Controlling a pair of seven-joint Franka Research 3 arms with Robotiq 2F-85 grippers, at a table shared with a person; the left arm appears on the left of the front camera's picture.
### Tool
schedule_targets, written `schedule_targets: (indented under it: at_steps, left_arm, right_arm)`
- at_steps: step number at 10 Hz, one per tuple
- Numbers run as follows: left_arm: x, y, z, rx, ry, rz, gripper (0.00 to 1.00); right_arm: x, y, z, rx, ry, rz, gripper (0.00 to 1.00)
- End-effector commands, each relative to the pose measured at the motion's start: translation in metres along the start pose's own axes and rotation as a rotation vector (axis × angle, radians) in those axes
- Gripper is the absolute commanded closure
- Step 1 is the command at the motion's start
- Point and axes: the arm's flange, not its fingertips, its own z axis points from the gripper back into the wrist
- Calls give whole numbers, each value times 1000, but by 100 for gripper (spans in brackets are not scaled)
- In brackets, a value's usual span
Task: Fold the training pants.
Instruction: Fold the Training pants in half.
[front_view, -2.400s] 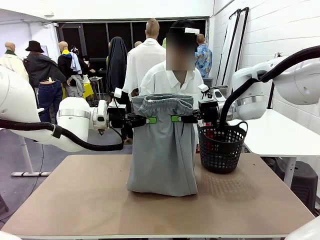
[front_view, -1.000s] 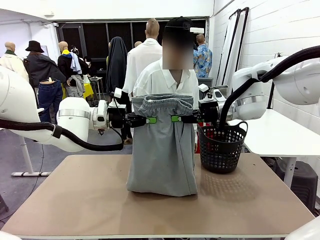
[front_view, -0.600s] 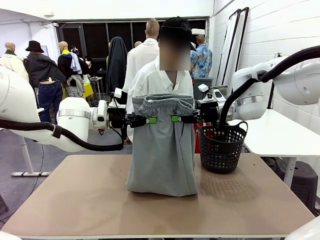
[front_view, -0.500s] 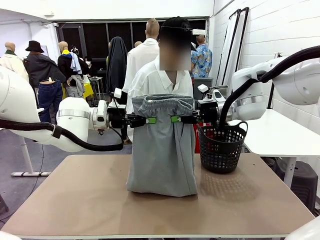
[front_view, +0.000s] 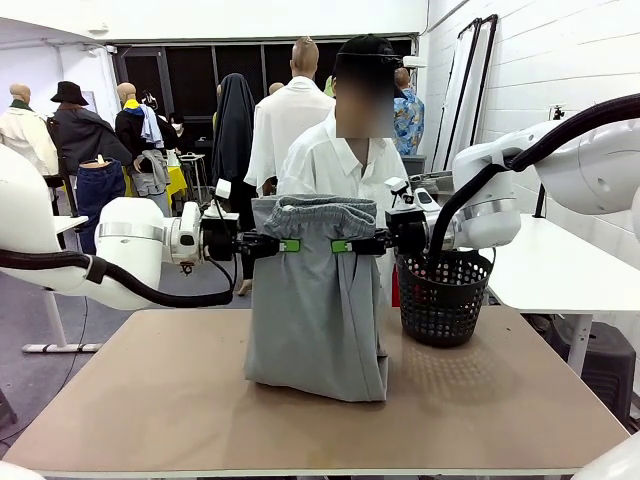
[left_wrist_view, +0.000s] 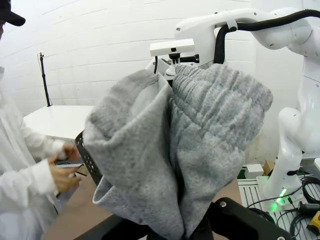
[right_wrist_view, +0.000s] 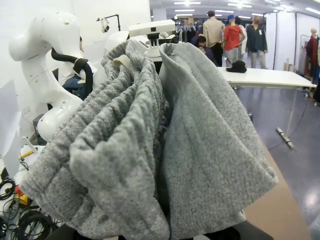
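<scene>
Fabric first: we judge the training pants (front_view: 315, 300) to be light, soft and limp. The grey knit hangs straight under its own weight, the elastic waistband (front_view: 318, 208) bunches into gathers, and the lower end slumps and creases where it meets the tabletop (front_view: 150, 400). Nothing here looks slippery or fragile, but we expect it to sag and swing between any two grip points, so it wants support at two places at once. The thick waistband corners look like the surest hold; for the fold we would also consider the lower hem.

Position: the pants hang upright over the middle of the tabletop, just beside the black basket (front_view: 443, 300), with a person in a white shirt (front_view: 345, 165) behind them.

Left tool (front_view: 288, 245): clamped tight on the pants' upper edge just under the waistband, on the robot's left side. In the left wrist view the bunched waistband (left_wrist_view: 190, 140) rises straight out of its jaws.

Right tool (front_view: 343, 245): likewise pinched shut on the opposite side at the same height, with grey cloth (right_wrist_view: 150, 140) heaped between its fingers in the right wrist view. Between the two, the waistband is level but slack.
</scene>
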Motion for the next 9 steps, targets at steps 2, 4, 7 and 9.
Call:
schedule_targets:
  at_steps: [2,4,7,9]
  left_arm:
    - [-9,-13,14,-25,26,80,100]
    - [-14,-11,12,-26,27,99,100]
    - [-11,7,1,-14,7,76,100]
    - [-1,20,-14,-15,-3,50,100]
  right_arm:
    - [-1,3,-6,8,-44,-63,100]
    - [-4,-5,-8,20,-45,-80,100]
    - [4,-28,0,27,-33,-72,100]
    - [20,-44,9,25,8,-41,100]
